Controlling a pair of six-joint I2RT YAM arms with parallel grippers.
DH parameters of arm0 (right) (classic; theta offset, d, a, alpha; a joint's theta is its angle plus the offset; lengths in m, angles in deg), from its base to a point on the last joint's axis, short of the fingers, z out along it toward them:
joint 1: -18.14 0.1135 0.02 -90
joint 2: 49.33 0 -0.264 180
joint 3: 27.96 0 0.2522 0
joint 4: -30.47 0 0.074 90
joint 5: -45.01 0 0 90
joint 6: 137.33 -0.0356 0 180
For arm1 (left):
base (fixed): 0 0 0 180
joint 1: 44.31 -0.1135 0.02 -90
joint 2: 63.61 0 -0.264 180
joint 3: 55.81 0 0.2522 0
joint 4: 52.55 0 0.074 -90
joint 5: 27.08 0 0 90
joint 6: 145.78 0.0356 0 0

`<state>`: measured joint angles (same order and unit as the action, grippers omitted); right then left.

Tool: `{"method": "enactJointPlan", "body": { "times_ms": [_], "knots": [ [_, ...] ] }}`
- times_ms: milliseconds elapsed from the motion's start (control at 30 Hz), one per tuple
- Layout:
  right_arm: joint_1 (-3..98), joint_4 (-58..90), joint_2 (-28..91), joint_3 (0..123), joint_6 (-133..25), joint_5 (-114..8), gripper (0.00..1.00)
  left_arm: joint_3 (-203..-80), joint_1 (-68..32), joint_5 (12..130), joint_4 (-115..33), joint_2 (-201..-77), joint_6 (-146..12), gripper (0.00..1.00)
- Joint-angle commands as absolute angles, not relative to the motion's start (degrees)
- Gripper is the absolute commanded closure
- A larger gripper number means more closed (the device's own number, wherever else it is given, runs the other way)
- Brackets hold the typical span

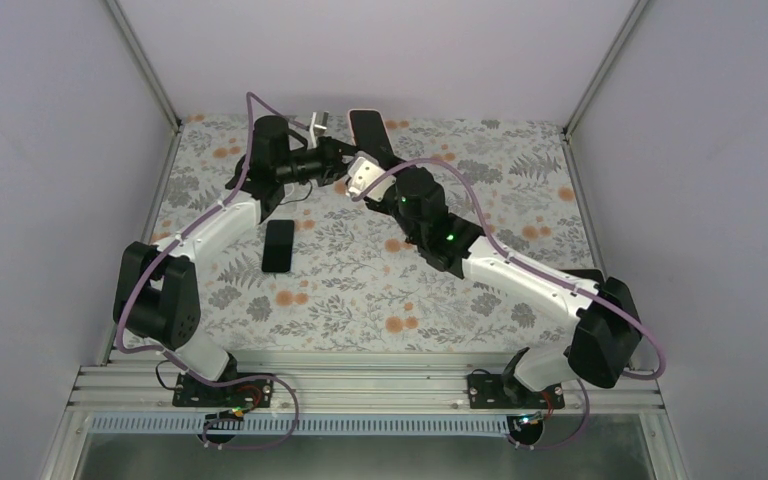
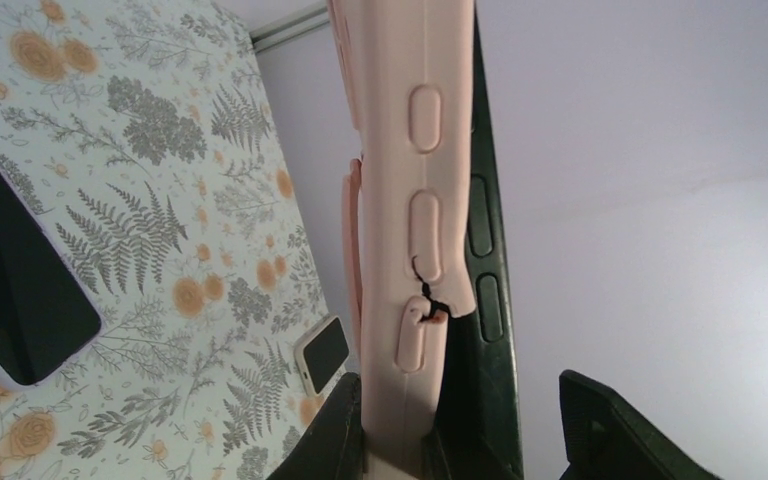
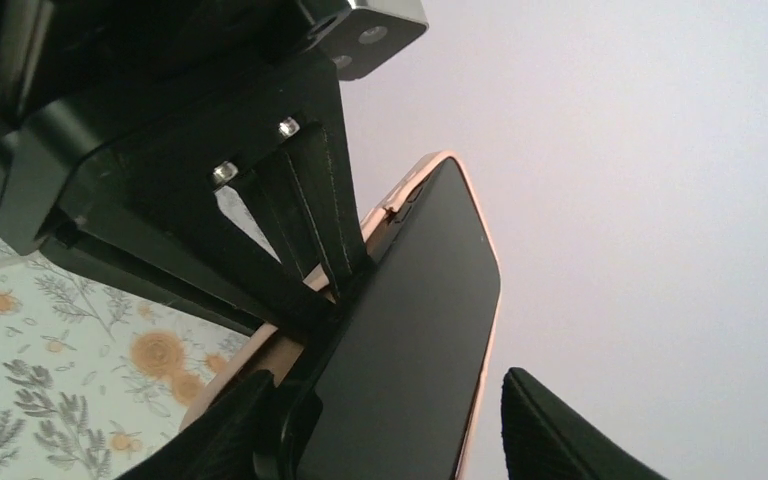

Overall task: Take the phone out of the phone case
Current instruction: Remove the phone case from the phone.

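top and wrist views. the phone case (image 2: 400, 200), pale pink, is held off the worktop (image 1: 380, 300) at the far middle, roughly upright between the two pincers. the phone (image 3: 410, 330), black-screened, sits in it: in the right wrist view the pink rim runs round the upper corner and down one long side of the screen. in the left wrist view the case's side wall, with its moulded button bumps, stands peeled away from the phone's dark edge, whose own buttons show beside it. the wall is split near the lower bump.

the left pincer (image 3: 330, 278) is pressed together on that pink side wall, one finger on either face. the right pincer (image 3: 395, 425) is spread, its fingers flanking the lower part of the phone. one finger lies close beside the case, and whether it touches cannot be told. the other stands clear of the screen's edge, with bare wall showing between.

a dark handset (image 1: 278, 245) lies flat on the floral worktop beside the left forearm, apart from both pincers. a small pale-rimmed handset (image 2: 322, 352) lies farther off on the cloth.

hidden or unclear: the case's lower end is covered by fingers in both wrist views, and how much of the phone is seated cannot be told. in the top view the wrists cover the grip point.
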<state>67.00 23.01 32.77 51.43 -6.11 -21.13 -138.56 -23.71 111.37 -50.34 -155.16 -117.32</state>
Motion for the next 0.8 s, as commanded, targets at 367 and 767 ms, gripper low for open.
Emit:
{"method": "enactJointPlan", "body": {
  "times_ms": [367,767],
  "knots": [
    [67.07,34.13,32.24,49.01,5.1,-12.42,0.79,-137.1,-23.74,115.92,-57.6,-152.38,-121.22,0.98],
    [67.0,27.34,29.18,52.69,-1.54,-15.41,0.96,-137.27,-23.86,114.25,-54.65,-153.2,-118.82,0.98]
  ]
}}
